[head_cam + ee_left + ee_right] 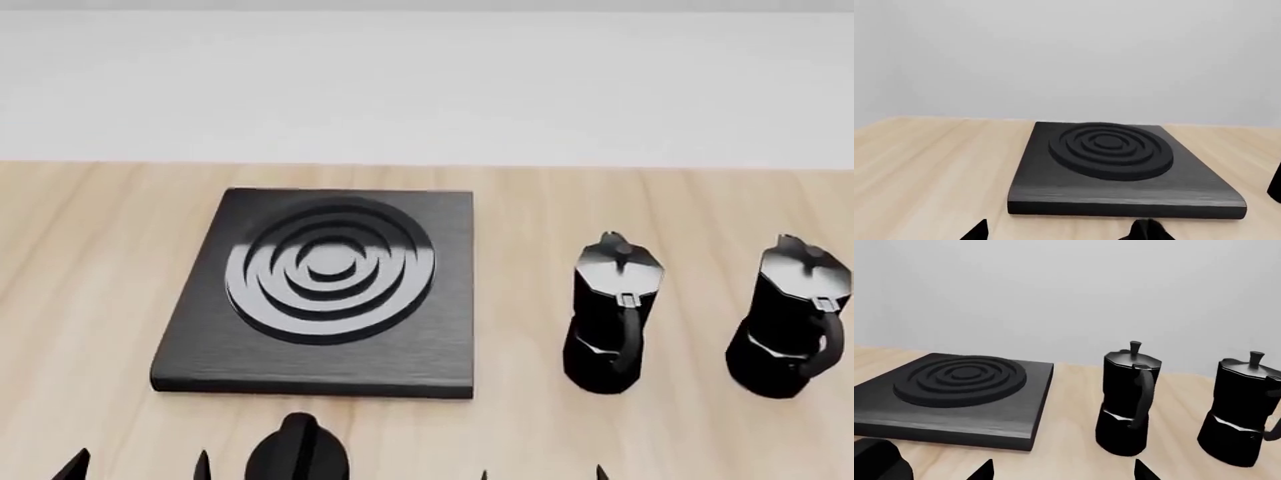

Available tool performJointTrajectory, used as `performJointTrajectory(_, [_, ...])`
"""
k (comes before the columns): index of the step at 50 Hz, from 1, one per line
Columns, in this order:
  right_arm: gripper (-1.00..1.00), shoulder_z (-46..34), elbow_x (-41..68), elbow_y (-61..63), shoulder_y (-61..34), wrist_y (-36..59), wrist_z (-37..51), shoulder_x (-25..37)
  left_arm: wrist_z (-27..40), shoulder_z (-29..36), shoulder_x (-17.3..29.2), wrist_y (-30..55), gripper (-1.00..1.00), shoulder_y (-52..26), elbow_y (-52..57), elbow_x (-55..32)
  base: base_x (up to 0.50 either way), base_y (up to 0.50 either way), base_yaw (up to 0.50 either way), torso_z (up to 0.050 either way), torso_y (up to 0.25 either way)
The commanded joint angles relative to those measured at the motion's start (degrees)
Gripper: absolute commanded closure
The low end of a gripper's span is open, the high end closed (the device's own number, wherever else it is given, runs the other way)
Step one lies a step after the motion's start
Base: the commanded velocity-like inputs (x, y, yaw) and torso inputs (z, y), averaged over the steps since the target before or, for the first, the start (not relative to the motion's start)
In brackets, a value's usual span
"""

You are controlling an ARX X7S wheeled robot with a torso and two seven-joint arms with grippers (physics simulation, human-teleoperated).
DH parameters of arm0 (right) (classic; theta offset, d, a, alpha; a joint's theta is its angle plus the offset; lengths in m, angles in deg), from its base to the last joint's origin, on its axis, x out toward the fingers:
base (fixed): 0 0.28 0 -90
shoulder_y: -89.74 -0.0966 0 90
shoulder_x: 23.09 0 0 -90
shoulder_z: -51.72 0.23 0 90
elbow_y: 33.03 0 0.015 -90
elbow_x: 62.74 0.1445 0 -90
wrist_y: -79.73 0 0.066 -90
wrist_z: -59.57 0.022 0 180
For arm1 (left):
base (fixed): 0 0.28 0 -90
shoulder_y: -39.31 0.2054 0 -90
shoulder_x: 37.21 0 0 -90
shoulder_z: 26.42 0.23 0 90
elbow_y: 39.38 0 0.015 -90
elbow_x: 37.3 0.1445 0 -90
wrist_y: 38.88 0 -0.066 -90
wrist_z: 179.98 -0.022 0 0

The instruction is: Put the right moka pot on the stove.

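Two identical moka pots are seen standing upright on the wooden table [80, 250], side by side but apart, with the right moka pot [790, 318] near the head view's right edge and the other moka pot [613, 312] between it and the stove [320, 290]. Nothing has been placed on the stove's ringed burner [330, 268], and a small black knob [296, 452] lies just in front of the slab. Only the fingertips of each gripper are shown: those of the left gripper [1064, 231] are spread apart with nothing between them, facing the stove, and those of the right gripper [1064, 470] are likewise parted and empty, aimed roughly at the nearer pot. The task is judged to be at its opening step, with no pot yet approached. For the next move, the right arm would need to be carried past the nearer pot to the farther one, and the jaws brought around its body or handle without the neighbour being knocked.
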Motion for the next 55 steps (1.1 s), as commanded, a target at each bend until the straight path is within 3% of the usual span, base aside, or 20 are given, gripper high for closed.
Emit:
performJointTrajectory(1, [-1.0, -0.4, 0.3, -0.6, -0.3, -0.3, 0.2, 0.2, 0.2, 0.3, 0.2, -0.3, -1.0, 0.0, -0.1, -0.2, 0.16, 0.02, 0.0, 0.0, 0.0])
performJointTrajectory(31, [-1.0, -1.2, 0.7, -0.9, -0.6, -0.5, 1.0, 0.7, 0.8, 0.9, 0.7, -0.3, -1.0, -0.3, -0.1, -0.8, 0.15, 0.0, 0.0, 0.0, 0.0])
performJointTrajectory(38, [-1.0, -1.2, 1.3, 2.1, -0.4, 1.3, 0.9, 1.6, 0.7, 1.5, 1.4, 4.0, -1.0, -1.3, 1.5, -2.1, 0.06, 0.0, 0.0, 0.0, 0.0])
performJointTrajectory(55, [-1.0, 0.7, 6.4, 22.4, 0.9, 15.3, 2.3, 6.3, 8.4, 1.3, 8.5, 26.3, -1.0, 2.9, 32.4, -4.5, 0.0, 0.0, 0.0, 0.0, 0.0])
